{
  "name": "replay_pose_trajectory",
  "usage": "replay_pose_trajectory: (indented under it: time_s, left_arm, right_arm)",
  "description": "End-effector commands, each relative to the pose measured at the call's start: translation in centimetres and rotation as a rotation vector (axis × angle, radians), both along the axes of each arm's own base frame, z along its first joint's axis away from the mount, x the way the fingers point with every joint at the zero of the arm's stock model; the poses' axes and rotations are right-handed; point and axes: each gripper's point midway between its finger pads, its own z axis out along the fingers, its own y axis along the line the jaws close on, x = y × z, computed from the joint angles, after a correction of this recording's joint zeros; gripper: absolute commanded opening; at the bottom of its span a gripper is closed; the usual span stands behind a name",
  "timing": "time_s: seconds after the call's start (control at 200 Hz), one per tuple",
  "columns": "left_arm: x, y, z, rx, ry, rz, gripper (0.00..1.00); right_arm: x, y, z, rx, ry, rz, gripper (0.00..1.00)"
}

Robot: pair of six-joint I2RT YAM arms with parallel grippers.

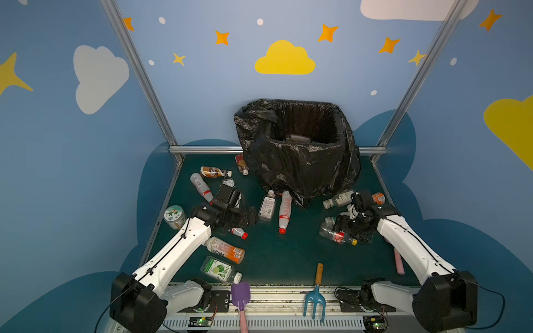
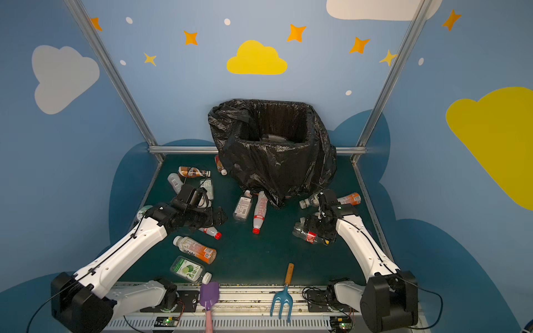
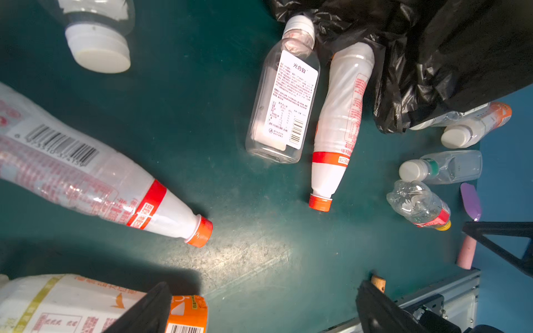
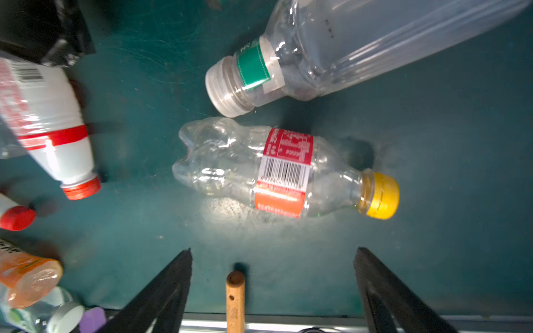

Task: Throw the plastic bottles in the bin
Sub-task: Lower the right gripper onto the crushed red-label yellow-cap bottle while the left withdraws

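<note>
Top views, far left: plastic bottles (image 1: 200, 186) crowd the tabletop's (image 1: 288, 259) left edge, and the left tool (image 1: 251, 216) hangs over them, spread wide, gripping nothing. Middle: a clear bottle (image 1: 266, 206) and a white red-capped bottle (image 1: 285, 212) lie side by side, far ends at the foot of the bin (image 1: 288, 167), which stands at the back. Nearer, a bare patch runs to the front edge, where a purple shovel (image 1: 240, 292) and blue rake (image 1: 315, 298) lie across it. Right: the right tool (image 4: 274, 250) is spread too, empty, a crushed yellow-capped bottle (image 4: 277, 170) just beyond it. The right wrist view shows that bottle whole; both top views half hide it. The left wrist view catches another shovel blade (image 3: 470, 201) at the right edge; a top view shows only its pink handle (image 1: 399, 263).
</note>
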Motion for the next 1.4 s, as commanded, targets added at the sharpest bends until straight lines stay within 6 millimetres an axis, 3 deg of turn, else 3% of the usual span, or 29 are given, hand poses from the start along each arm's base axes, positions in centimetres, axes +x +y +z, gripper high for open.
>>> replay_pose_trajectory:
  time_s: [0.0, 0.34, 0.571, 0.851, 1.106, 1.397]
  left_arm:
    - [0.4, -0.2, 1.7, -0.033, -0.061, 0.001, 1.0]
    - [0.0, 0.9, 2.5, 0.021, -0.107, -0.015, 1.0]
    - [-0.5, 1.3, 2.8, 0.026, -0.12, -0.014, 1.0]
    - [-0.9, 1.8, 3.3, 0.03, -0.14, -0.011, 1.0]
    - [-1.3, 2.4, 3.1, 0.026, -0.15, 0.013, 1.0]
    - [-1.1, 2.5, 2.6, 0.025, -0.149, 0.017, 1.0]
  right_arm:
    - [1.9, -0.2, 0.2, -0.033, -0.035, 0.031, 0.89]
    - [4.3, -0.5, -1.7, -0.113, -0.019, 0.174, 0.95]
    - [4.3, 0.1, -3.0, -0.099, 0.033, 0.25, 0.95]
    - [2.9, 2.2, -4.9, 0.029, 0.117, 0.268, 0.96]
    - [-0.3, 3.5, -4.9, 0.145, 0.222, 0.157, 0.96]
    - [-3.2, 3.5, -4.1, 0.163, 0.241, 0.09, 0.95]
